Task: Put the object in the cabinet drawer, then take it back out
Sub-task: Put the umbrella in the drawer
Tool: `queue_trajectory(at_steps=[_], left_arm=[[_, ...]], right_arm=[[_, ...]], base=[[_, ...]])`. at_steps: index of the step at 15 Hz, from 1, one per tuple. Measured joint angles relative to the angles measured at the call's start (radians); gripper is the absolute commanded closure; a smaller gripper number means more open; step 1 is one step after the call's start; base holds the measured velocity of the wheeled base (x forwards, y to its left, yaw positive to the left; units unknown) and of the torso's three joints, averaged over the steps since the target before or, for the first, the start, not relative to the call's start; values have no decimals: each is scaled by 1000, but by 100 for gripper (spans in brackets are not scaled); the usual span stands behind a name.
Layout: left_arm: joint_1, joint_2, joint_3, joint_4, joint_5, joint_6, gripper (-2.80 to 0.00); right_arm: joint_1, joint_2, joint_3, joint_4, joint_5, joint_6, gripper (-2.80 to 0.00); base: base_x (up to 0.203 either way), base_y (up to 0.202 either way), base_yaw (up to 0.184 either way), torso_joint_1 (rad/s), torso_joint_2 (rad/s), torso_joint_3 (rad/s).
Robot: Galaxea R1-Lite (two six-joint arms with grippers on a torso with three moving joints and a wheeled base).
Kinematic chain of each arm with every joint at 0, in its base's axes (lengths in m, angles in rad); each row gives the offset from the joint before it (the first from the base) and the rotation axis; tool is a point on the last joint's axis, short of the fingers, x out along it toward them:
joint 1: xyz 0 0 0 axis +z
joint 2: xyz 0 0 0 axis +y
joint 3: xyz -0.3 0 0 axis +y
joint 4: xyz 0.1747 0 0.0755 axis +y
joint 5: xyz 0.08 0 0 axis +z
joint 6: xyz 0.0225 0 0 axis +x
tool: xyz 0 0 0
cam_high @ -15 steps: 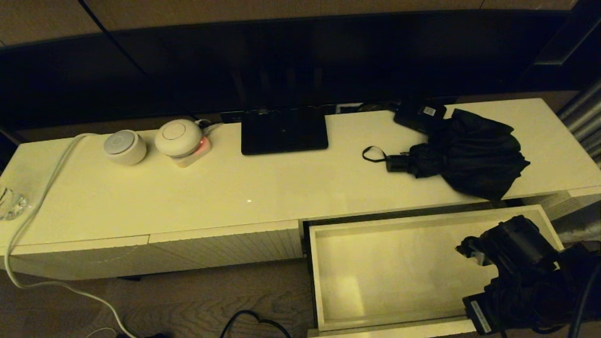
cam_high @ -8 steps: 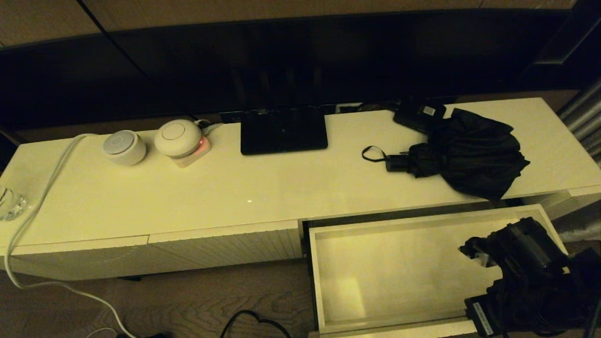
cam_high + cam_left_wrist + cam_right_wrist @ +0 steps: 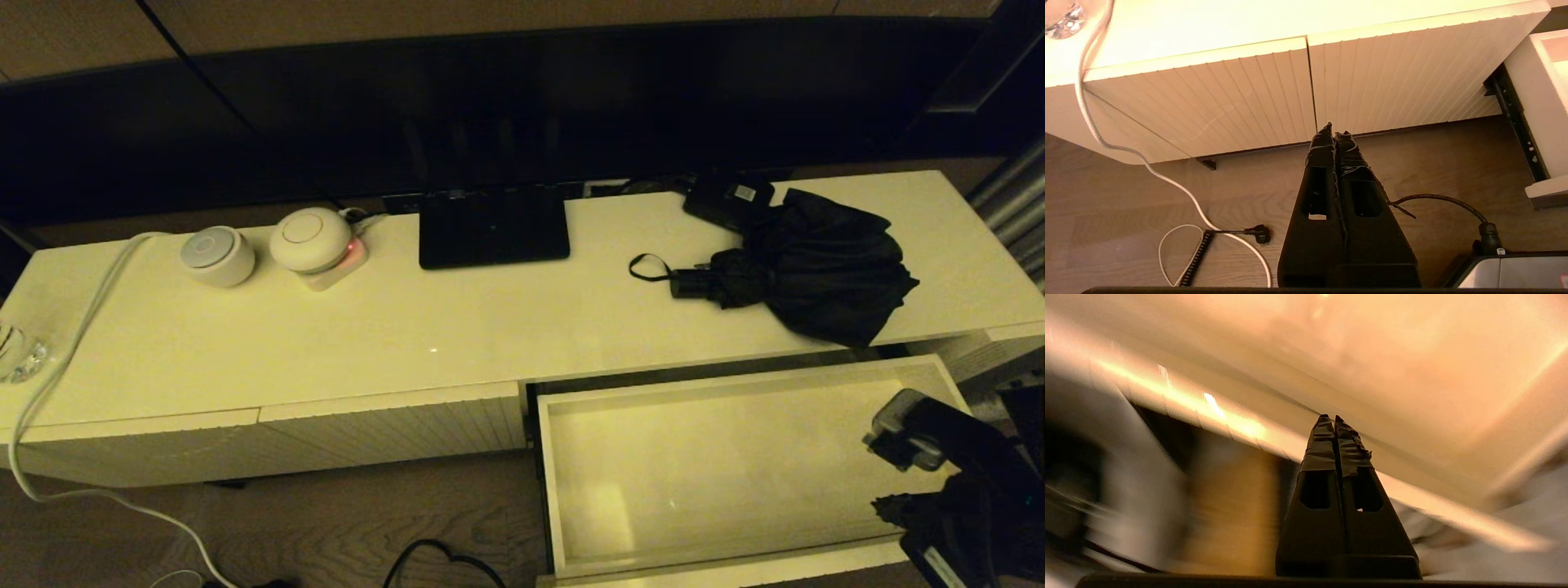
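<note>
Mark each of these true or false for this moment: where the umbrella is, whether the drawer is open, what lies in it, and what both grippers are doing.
1. The umbrella lies inside the drawer. False: it lies on the cabinet top, behind the drawer.
2. The cabinet drawer is pulled open. True.
3. The drawer holds a small black box. False: its visible interior is bare; the black box sits on the cabinet top by the umbrella.
4. The right gripper is shut with nothing between its fingers. True.
5. The left gripper grips the white cable. False: it is shut on nothing, low in front of the ribbed cabinet front; the white cable lies apart from it.
</note>
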Motion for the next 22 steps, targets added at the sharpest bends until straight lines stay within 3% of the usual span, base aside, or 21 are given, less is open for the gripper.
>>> queue_trajectory(at_steps=[6, 8, 9, 16, 17, 22], left_arm=[[0, 0, 0, 0, 0, 0, 0], [0, 0, 0, 0, 0, 0, 0], [0, 0, 0, 0, 0, 0, 0], [0, 0, 0, 0, 0, 0, 0], [0, 0, 0, 0, 0, 0, 0], [0, 0, 0, 0, 0, 0, 0]], right_arm=[[5, -109, -96, 23, -114, -778, 0], [31, -79, -115, -19, -136, -948, 0], [41, -58, -119, -61, -138, -978, 0], [41, 37, -143, -183, -93, -985, 0], [41, 51, -144, -198, -94, -987, -280], [41, 116, -196, -227, -101, -989, -280]], base=[[0, 0, 0, 0, 0, 0], [0, 0, 0, 0, 0, 0], [0, 0, 0, 0, 0, 0], [0, 0, 0, 0, 0, 0], [0, 0, 0, 0, 0, 0], [0, 0, 0, 0, 0, 0]])
